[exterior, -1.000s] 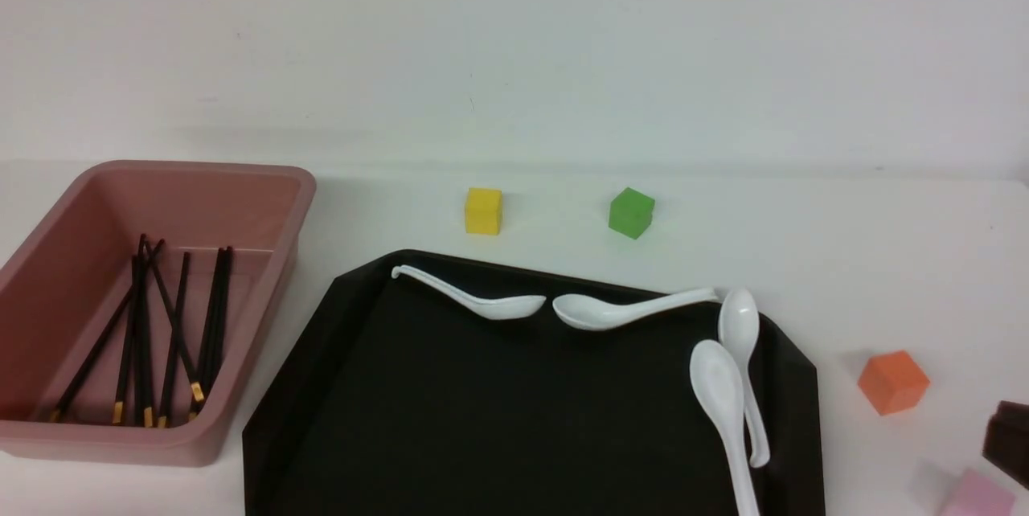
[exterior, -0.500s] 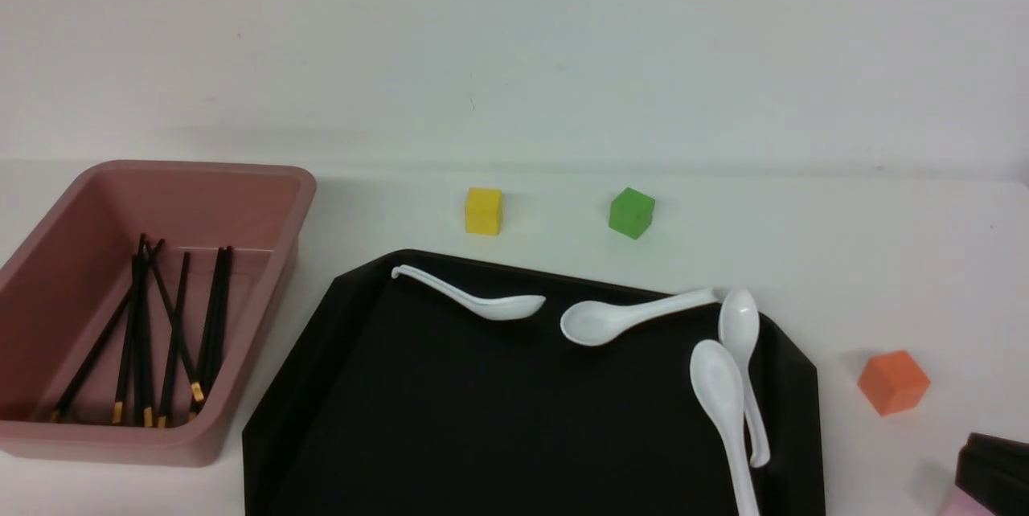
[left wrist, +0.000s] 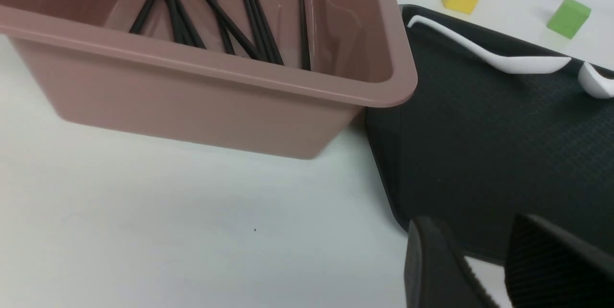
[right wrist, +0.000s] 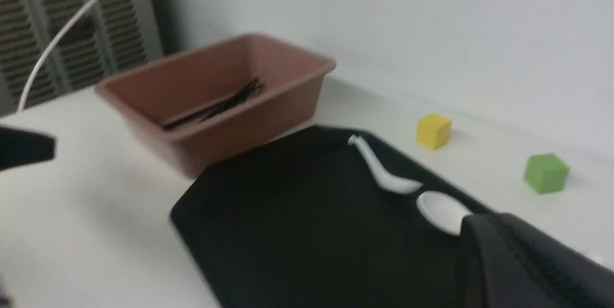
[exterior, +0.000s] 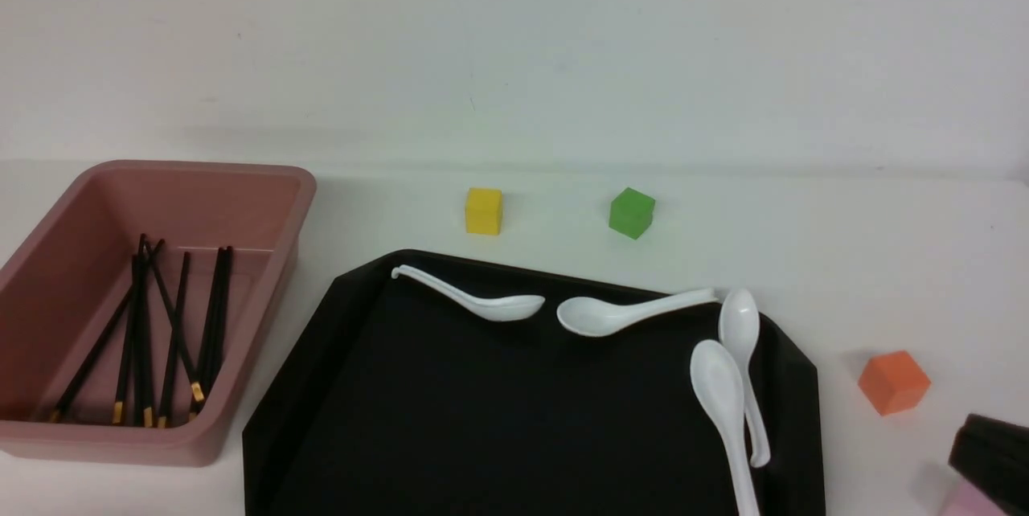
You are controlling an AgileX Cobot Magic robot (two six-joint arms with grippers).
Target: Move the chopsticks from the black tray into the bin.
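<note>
I find no writing, label, brand, number or sign that I can read in any of my views.

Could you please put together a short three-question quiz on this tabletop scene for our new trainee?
1. True or false: some chopsticks are still lying on the black tray.
2. How many white soup spoons rest on the tray?
3. Which cube stands nearest the tray's right edge: A) yellow cube, B) green cube, C) orange cube?

Key
1. False: every chopstick in view lies inside the pink bin; the tray holds only spoons.
2. Four.
3. C.
</note>
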